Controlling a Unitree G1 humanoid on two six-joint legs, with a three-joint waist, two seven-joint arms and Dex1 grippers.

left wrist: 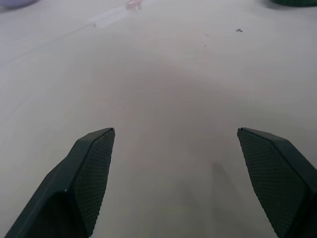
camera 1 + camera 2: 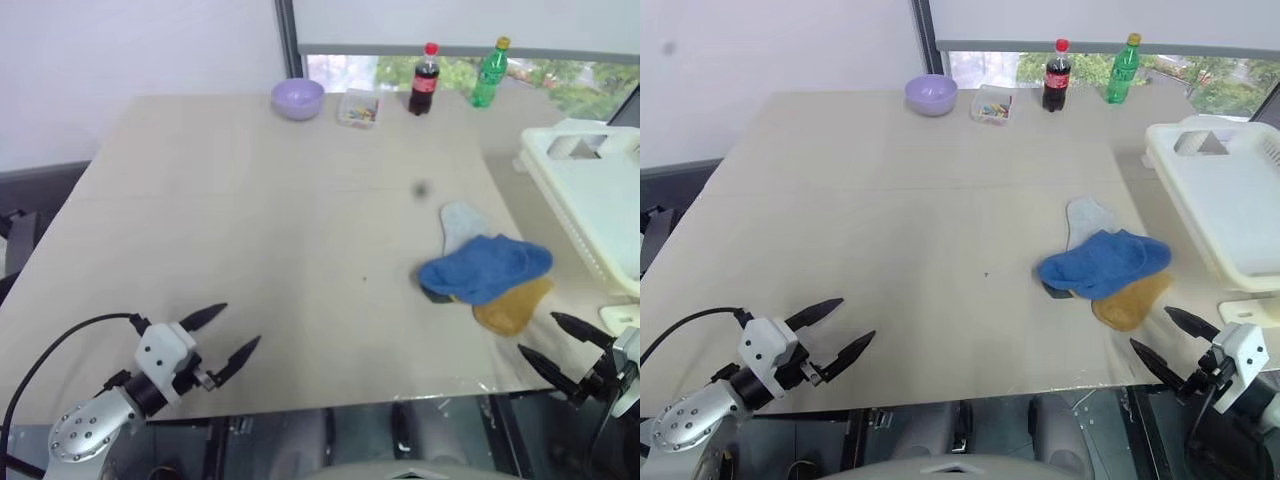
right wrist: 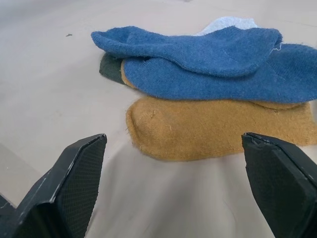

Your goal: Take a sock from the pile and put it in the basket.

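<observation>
Our jaws stand wide apart on both sides and hold nothing. Our left gripper [image 2: 225,335] hovers over bare table [image 2: 250,200] near the front edge, its fingers angled forward and toward the middle, touching nothing. Our right gripper [image 2: 548,340] hangs at the front right corner, pointing inward at the pile [image 3: 208,94], near it but apart from it. There a blue sock [image 2: 485,268] lies on top, over a mustard sock [image 2: 510,308], a light grey sock [image 2: 460,225] and a dark one [image 3: 110,67]. The basket [image 2: 1230,200] stands on the right side of the table, beside the pile.
</observation>
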